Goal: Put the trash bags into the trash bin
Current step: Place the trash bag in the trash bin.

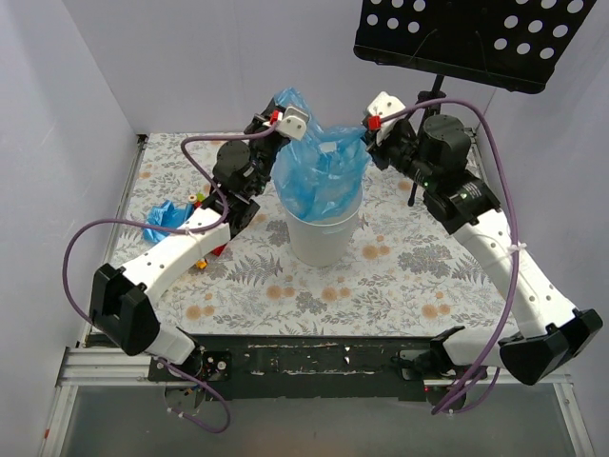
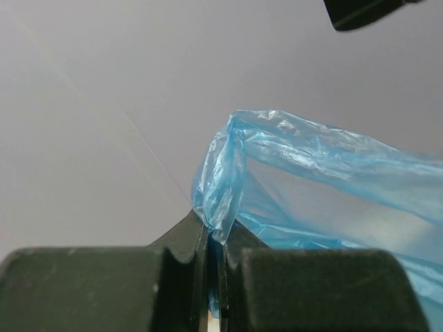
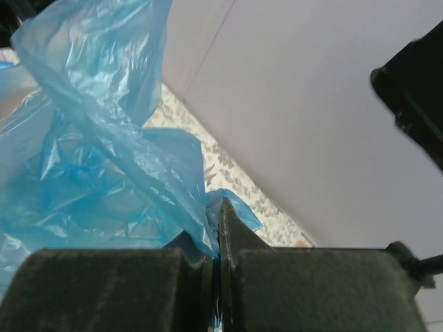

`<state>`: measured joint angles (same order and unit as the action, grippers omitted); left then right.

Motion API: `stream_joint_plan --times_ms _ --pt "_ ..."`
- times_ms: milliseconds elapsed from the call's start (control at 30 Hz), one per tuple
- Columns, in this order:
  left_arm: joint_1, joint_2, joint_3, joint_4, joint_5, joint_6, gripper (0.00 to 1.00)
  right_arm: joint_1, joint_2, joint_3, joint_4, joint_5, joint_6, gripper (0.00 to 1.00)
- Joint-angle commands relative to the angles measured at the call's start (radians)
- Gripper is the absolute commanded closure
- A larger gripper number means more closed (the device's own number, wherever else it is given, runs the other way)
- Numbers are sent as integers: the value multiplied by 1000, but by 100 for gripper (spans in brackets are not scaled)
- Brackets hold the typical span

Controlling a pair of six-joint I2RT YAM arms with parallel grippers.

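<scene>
Blue trash bag (image 1: 319,169), spread open over the white bin (image 1: 324,240) at the middle of the bench (image 1: 419,276), its rim pinched at each side by the left fingers (image 2: 199,238) and right fingers (image 3: 230,232), both clamped shut on the film; a second bag (image 1: 166,221), crumpled, lies near the bench's left edge.

Floral table (image 1: 409,276) carries trash bin (image 1: 319,243), crumpled blue bag (image 1: 164,221), toy blocks (image 1: 197,199)

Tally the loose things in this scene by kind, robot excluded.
White trash bin: 1
Blue trash bags: 2 (stretched bag above the bin, crumpled bag lying at left)
Black music stand: 1
Small toy blocks: partly hidden, cannot be counted
Total: 4, blocks left out
</scene>
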<state>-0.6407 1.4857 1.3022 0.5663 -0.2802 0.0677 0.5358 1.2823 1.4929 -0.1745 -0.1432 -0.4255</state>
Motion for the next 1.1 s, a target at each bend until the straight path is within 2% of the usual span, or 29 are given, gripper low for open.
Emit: stream_joint_plan --times_ms 0,167,300,433,533,633,767,867,1067 --pt "3 -154 -61 -196 4 -118 100 -11 -107 -80 -74 10 -12 99" --pt "1 -283 -158 -344 91 -216 100 -13 -201 -206 -115 8 -3 99" --pt "-10 -297 -169 -414 153 -293 100 -19 -212 -226 -112 13 8 99" --pt "-22 -239 -153 -405 188 -361 100 -28 -196 -186 -118 34 7 99" --pt "-31 -152 -149 -327 202 -425 100 -37 -199 -168 -122 70 22 99" --pt "-42 -20 -84 -237 204 -488 100 -46 -201 -137 -131 73 33 99" --pt "-59 99 34 -224 150 -532 100 -53 -192 -92 -178 50 22 99" --pt "-60 44 -7 -235 107 -508 100 -53 -202 -126 -191 8 10 99" --pt "-50 -218 -193 -402 50 -353 100 -53 -231 -284 -165 -44 37 99"
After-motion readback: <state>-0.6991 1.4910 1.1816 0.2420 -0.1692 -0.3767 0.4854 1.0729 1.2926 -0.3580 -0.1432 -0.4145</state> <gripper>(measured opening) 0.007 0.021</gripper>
